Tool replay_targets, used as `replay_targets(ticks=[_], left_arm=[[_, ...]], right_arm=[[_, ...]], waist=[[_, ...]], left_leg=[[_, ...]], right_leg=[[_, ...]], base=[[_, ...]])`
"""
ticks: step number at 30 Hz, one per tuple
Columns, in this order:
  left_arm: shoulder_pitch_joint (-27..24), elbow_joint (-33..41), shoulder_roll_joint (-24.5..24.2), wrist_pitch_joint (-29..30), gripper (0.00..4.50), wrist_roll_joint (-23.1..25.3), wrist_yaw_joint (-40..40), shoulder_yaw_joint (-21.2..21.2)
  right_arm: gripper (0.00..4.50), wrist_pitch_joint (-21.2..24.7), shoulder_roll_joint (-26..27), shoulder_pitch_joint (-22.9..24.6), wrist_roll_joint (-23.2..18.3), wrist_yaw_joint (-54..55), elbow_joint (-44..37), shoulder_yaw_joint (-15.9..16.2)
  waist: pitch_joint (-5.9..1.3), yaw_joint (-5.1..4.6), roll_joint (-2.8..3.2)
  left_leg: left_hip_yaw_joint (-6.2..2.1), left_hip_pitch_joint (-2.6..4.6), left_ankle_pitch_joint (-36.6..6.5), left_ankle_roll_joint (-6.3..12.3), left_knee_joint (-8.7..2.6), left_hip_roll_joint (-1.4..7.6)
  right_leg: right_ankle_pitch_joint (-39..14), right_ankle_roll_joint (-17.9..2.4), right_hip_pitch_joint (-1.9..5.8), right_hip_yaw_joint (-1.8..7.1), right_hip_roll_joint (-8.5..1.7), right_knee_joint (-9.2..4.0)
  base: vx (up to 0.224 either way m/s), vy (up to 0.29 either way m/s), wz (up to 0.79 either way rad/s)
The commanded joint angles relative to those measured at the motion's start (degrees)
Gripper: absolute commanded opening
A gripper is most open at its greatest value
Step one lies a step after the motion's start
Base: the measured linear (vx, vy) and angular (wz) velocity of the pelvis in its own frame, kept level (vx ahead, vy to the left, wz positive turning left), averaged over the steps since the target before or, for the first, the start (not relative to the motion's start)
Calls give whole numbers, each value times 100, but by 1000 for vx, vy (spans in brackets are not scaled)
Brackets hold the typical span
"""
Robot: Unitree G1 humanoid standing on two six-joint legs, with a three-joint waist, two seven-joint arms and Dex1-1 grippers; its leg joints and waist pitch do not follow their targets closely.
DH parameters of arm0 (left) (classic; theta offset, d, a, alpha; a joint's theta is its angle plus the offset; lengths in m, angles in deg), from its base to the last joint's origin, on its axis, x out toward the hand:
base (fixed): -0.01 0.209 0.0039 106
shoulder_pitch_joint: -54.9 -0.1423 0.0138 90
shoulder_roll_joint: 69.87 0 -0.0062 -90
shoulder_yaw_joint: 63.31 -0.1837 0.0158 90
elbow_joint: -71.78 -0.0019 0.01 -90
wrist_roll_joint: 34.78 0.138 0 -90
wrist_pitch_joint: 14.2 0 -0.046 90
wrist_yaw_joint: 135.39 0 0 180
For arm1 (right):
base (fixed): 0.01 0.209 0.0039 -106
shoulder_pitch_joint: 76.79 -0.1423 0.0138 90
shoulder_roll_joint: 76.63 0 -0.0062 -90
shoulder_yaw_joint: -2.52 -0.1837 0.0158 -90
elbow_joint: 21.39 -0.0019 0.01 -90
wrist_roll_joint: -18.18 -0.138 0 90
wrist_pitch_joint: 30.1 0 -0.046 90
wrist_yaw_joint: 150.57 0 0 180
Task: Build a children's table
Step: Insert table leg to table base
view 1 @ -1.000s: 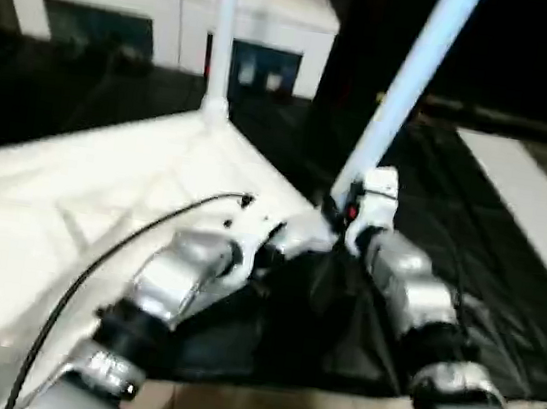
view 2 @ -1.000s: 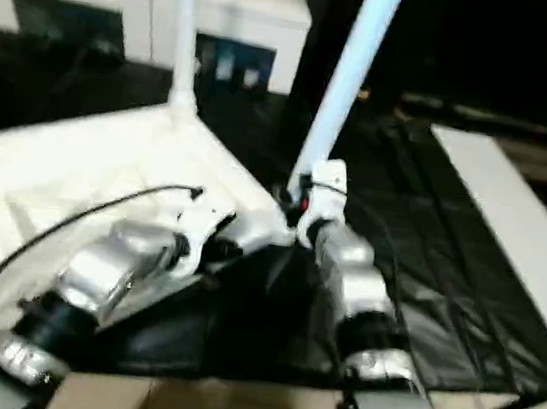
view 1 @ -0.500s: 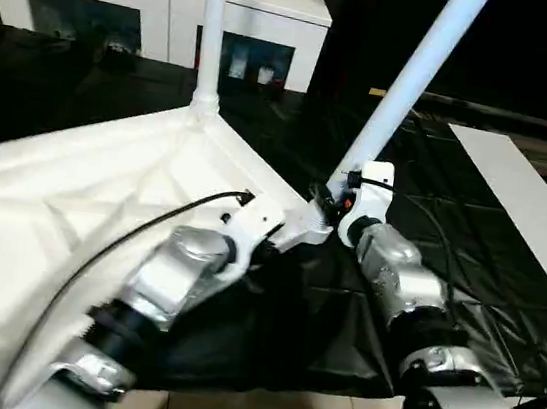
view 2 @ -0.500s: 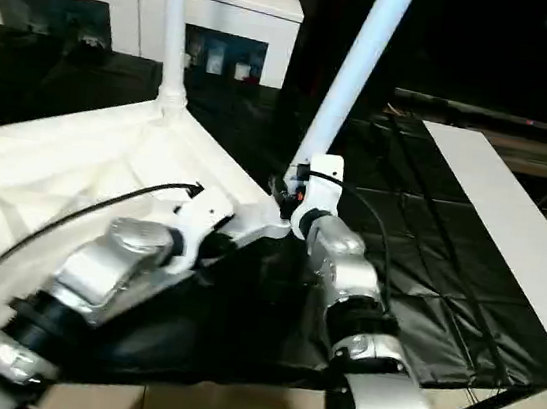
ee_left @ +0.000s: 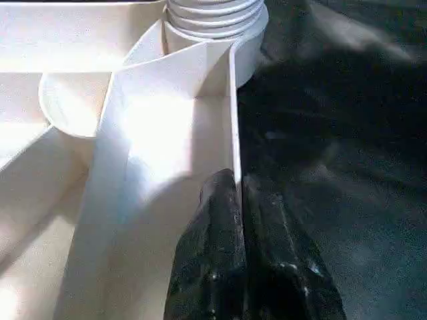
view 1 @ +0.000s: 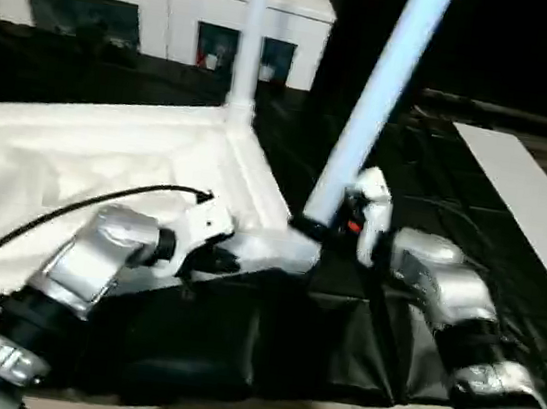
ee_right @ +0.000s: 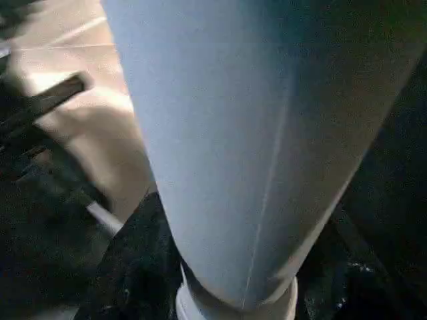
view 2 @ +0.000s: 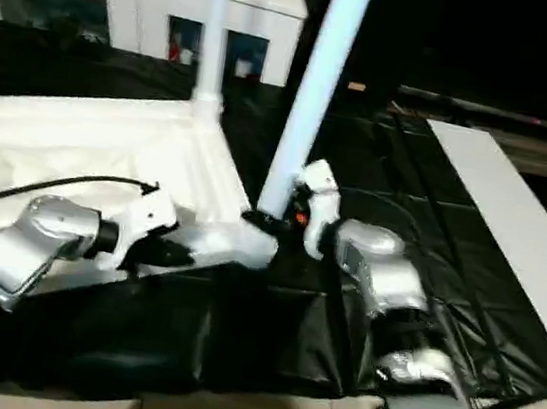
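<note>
The children's table lies upside down: its white ribbed tabletop (view 1: pixel 78 154) rests on a black sheet. One white leg (view 1: pixel 249 30) stands upright in the far corner socket. A second leg (view 1: pixel 373 97) rises from the near right corner, leaning slightly right. My right gripper (view 1: pixel 326 227) is shut around this leg just above its base; in the right wrist view the leg (ee_right: pixel 253 133) stands against a black finger (ee_right: pixel 133 267). My left gripper (ee_left: pixel 237 183) is shut on the tabletop's thin rim, a short way from the corner socket (ee_left: pixel 213 17) with the leg's threaded end.
A white cabinet (view 1: pixel 128 4) with dark glass doors stands at the back. The black sheet (view 1: pixel 358 327) covers a table under the work. A long white board (view 1: pixel 527 198) lies at the right. A black cable (view 1: pixel 39 224) loops over my left forearm.
The camera has shifted. The leg in my right gripper stands closer to upright than before. Both grips are unchanged.
</note>
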Motion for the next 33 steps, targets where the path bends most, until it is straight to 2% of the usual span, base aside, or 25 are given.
replay_targets(ticks=[1,5,9,13,15,16,17,18,19,21,22,23,24,25,26,28,29,30,33], left_arm=[[324,-78,-166,-201,0,112,-76,169],[435,-305,-247,-378,0,102,57,201],[520,-489,-310,-506,0,52,227,201],[521,-549,-239,-520,0,18,232,180],[489,-532,-132,-455,0,16,122,178],[466,-507,27,-348,0,28,-99,195],[446,-466,198,-174,0,10,-307,227],[434,-440,312,-53,0,-3,-444,249],[434,-410,534,153,0,-8,-719,292],[444,-388,800,386,0,-10,-1033,338],[460,-362,1190,705,0,-39,-1420,382],[465,-355,1307,798,0,-51,-1522,390],[513,-396,1621,988,0,23,-1845,351],[553,-428,1867,1114,0,79,-2075,308],[558,-432,1895,1123,0,84,-2103,306],[730,-568,2652,1266,0,166,-2769,240],[738,-577,2677,1265,0,169,-2794,241],[779,-615,2770,1275,0,200,-2910,238],[821,-594,2875,1339,0,212,-3067,287]], right_arm=[[185,547,-245,554,389,-517,561,644],[185,533,-350,646,417,-712,415,598],[185,612,-401,755,437,-651,346,666],[185,530,-168,693,527,60,653,464],[185,476,10,625,584,617,876,298],[185,434,191,559,582,1146,1063,122],[185,399,361,508,552,1657,1209,-59],[185,377,471,475,529,1991,1302,-178],[185,321,636,430,493,2452,1423,-323],[185,244,812,375,443,2932,1551,-476],[185,150,1078,283,300,3517,1730,-717],[185,127,1159,252,244,3672,1782,-792],[185,17,1378,142,135,4088,1933,-938],[185,-55,1550,51,43,4421,2058,-1058],[185,-66,1568,41,36,4457,2072,-1068],[185,-323,2057,-267,-122,5198,2476,-1300],[185,-330,2073,-279,-126,5213,2490,-1305],[185,-356,2160,-345,-103,5284,2576,-1329],[185,-369,2286,-469,-18,5422,2745,-1370]], waist=[[-158,-23,126],[-151,11,123],[-167,48,111],[-162,55,110],[-136,47,106],[-108,33,135],[-93,28,139],[-75,-4,134],[-61,-48,106],[-81,-93,113],[-88,-111,109],[-91,-121,109],[-93,-117,85],[-79,-135,99],[-79,-123,97],[-92,-121,93],[-103,-113,94],[-107,-102,100],[-118,-81,66]], left_leg=[[-23,105,-988,85,-454,287],[-4,102,-1093,-41,-476,292],[10,106,-909,-50,-457,283],[7,93,-920,-110,-473,289],[11,105,-1228,-180,-501,285],[5,126,-1525,-281,-534,301],[-9,141,-1737,-340,-547,303],[-31,168,-2104,-483,-563,321],[-76,156,-2411,-567,-583,310],[-125,158,-2588,-606,-594,309],[-127,152,-2608,-608,-600,314],[-119,161,-2619,-616,-602,312],[-115,183,-2648,-590,-597,303],[-103,202,-2727,-597,-596,305],[-110,214,-2763,-584,-590,297],[-99,195,-2715,-558,-588,286],[-83,212,-2697,-541,-575,281],[-82,195,-2613,-502,-571,279],[-50,152,-2339,-371,-565,267]], right_leg=[[136,-1300,78,290,-388,-400],[-186,-1252,70,295,-399,-418],[48,-1214,72,293,-387,-391],[-5,-1208,77,292,-402,-389],[-504,-1153,47,307,-414,-440],[-954,-1111,3,321,-428,-483],[-1293,-1065,-15,315,-435,-521],[-1861,-974,-54,324,-465,-563],[-2344,-834,-59,304,-458,-588],[-2637,-689,-64,285,-476,-629],[-2531,-669,-71,282,-462,-629],[-2437,-671,-76,282,-446,-626],[-2377,-655,-101,280,-443,-647],[-2381,-656,-138,292,-444,-649],[-2430,-616,-140,285,-437,-669],[-2276,-547,-139,290,-425,-677],[-2213,-547,-156,299,-429,-675],[-2065,-544,-144,307,-425,-667],[-1810,-496,-122,316,-406,-653]], base=[[0,0,0],[0,0,0],[0,0,0],[0,0,0],[0,0,0],[0,0,0],[0,0,0],[-63,1,-5],[-63,1,-5],[-28,10,-5],[0,0,0],[0,0,0],[0,0,0],[0,0,0],[0,0,0],[0,0,0],[0,0,0],[0,0,0],[0,0,0]])
